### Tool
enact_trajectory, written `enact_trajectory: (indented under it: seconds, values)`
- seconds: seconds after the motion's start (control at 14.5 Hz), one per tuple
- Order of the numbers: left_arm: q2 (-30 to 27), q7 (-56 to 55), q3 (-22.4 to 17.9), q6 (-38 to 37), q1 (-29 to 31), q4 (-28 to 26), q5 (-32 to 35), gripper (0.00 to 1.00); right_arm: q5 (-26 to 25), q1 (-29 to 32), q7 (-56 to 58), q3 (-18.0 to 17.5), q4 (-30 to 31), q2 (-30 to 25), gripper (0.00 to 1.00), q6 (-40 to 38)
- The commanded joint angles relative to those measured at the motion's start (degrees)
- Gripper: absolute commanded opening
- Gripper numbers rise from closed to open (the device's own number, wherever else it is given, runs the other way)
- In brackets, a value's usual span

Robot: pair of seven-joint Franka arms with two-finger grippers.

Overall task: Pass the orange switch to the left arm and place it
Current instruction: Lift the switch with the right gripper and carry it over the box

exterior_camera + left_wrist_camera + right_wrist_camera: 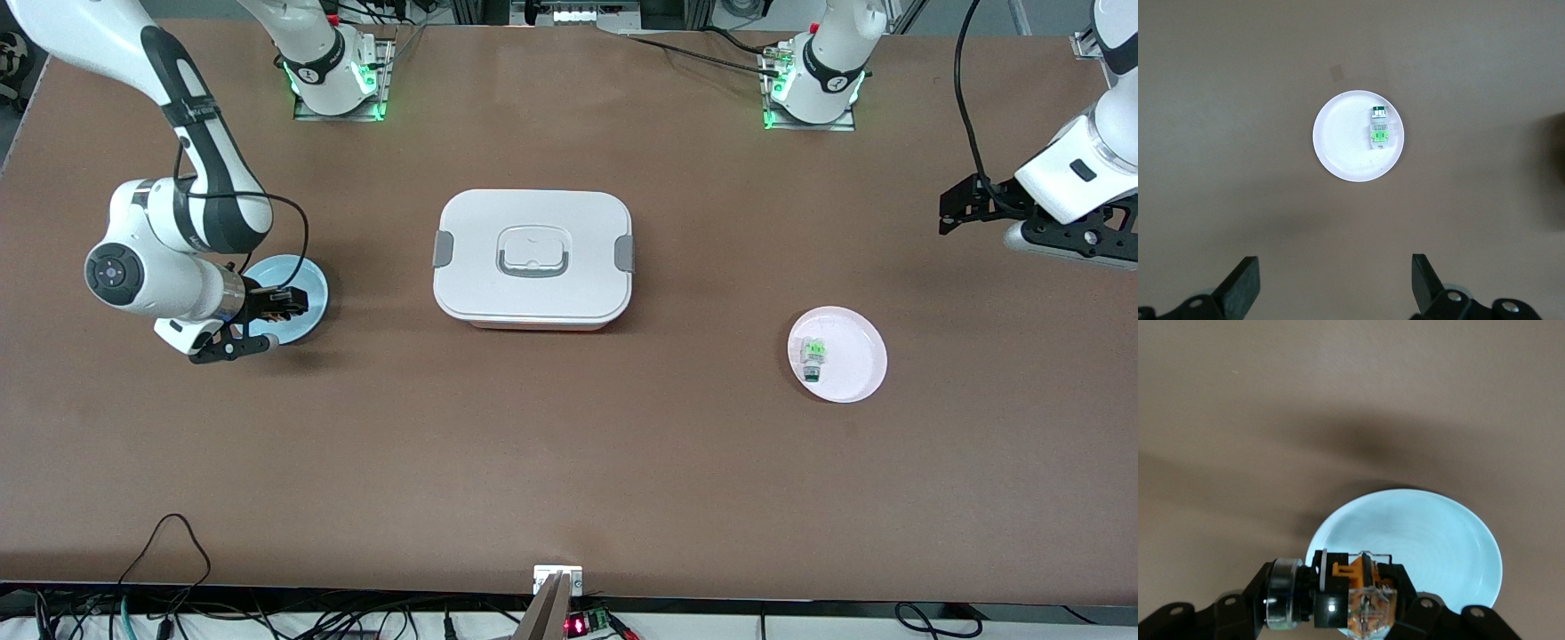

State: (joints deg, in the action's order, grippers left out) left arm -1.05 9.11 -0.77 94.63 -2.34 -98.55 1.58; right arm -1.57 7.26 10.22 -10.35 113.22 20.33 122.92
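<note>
Right pincer pinches orange switch over blue plate; lift high, skirt box. Left pincer waits spread above tabletop.

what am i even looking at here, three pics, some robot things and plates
Two white robot arms share a brown table. The wide picture looks down from a camera across from them; the other two come from cameras on each arm's wrist. The right gripper, over the blue plate, is shut on the orange switch. The left gripper waits open in the air at its own end of the table. Its camera looks down on the pink plate, where the green-and-white switch lies. The white box stands between the plates.
</note>
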Motion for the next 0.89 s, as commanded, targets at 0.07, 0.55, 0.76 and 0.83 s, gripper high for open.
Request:
enact_trajectory:
  seconds: [0.07,0.55,0.76,0.83]
  values:
    - [0.1,-0.1,-0.3,-0.9,-0.2,0.6,0.3,1.0,5.3,-0.4,10.3,-1.1,-3.0,-3.0,0.19,-3.8]
    - [0.1,-0.1,-0.3,-1.6,-0.1,0.6,0.1,1.0,18.5,-6.5,18.7,-1.9,-11.5,-3.4,0.16,-10.3]
    - [0.9,0.0,-0.3,-6.2,0.1,0.6,-0.3,1.0,24.9,-10.6,22.1,-2.0,-13.8,-4.4,0.14,-10.2]
    - [1.0,0.0,-0.8,-8.3,0.1,0.6,-3.0,1.0,25.6,-11.7,23.3,-2.0,-14.2,-4.5,0.14,-9.7]
